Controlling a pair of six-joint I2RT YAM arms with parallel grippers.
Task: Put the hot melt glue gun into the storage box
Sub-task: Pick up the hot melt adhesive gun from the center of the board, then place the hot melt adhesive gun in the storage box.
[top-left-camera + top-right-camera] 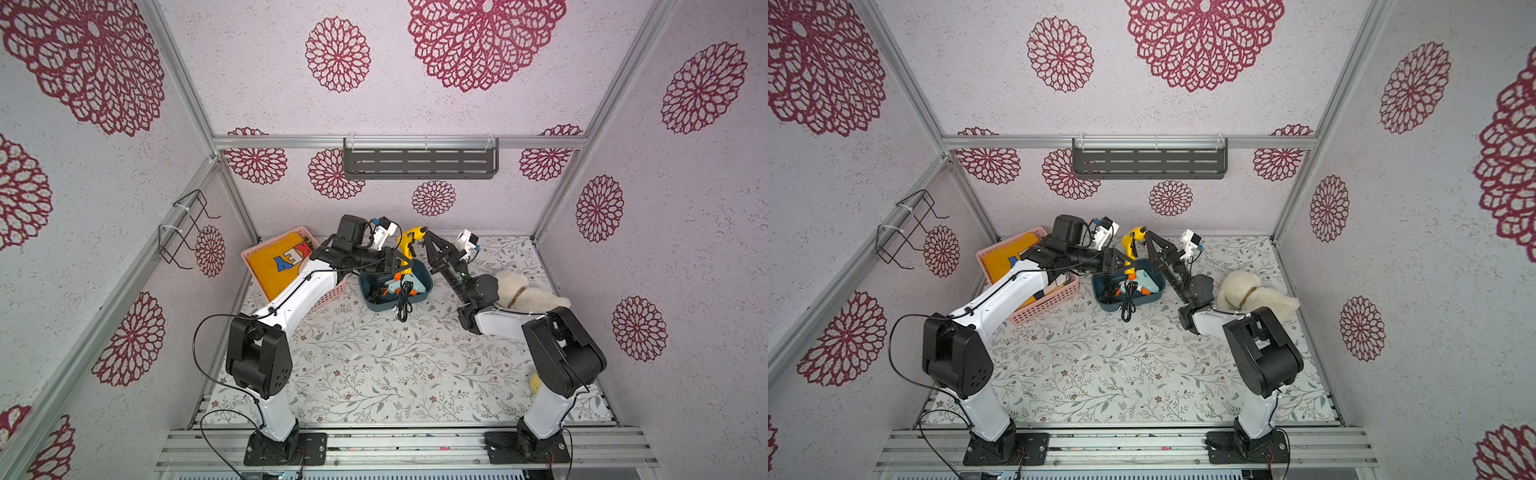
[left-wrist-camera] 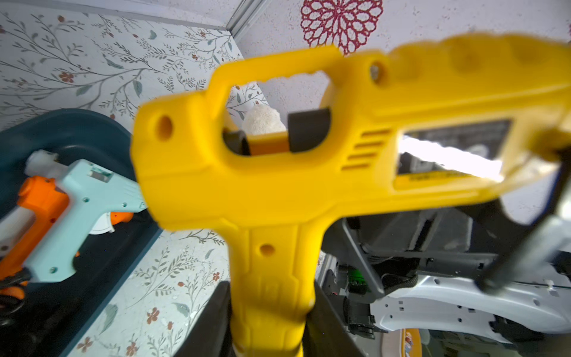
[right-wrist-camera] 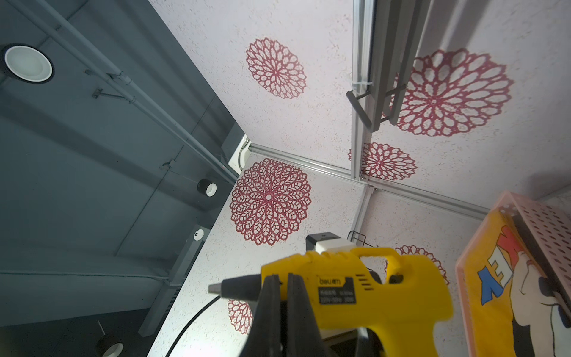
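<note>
1. The yellow glue gun (image 1: 409, 243) (image 2: 278, 185) is in the air above the far edge of the storage box (image 1: 376, 307), handle down. It is not inside the box.
2. The left hand (image 1: 405, 265) is closed on the gun's handle, with 1 finger on each side.
3. The right hand (image 3: 282, 278) is at the nozzle end. Its 2 fingers stand almost together. Whether they grip the gun cannot be told.
4. The box rests on the surface (image 1: 374, 374). It holds 1 light-blue glue gun (image 2: 92, 191), 1 orange glue gun (image 2: 43, 201) and black cords.
</note>
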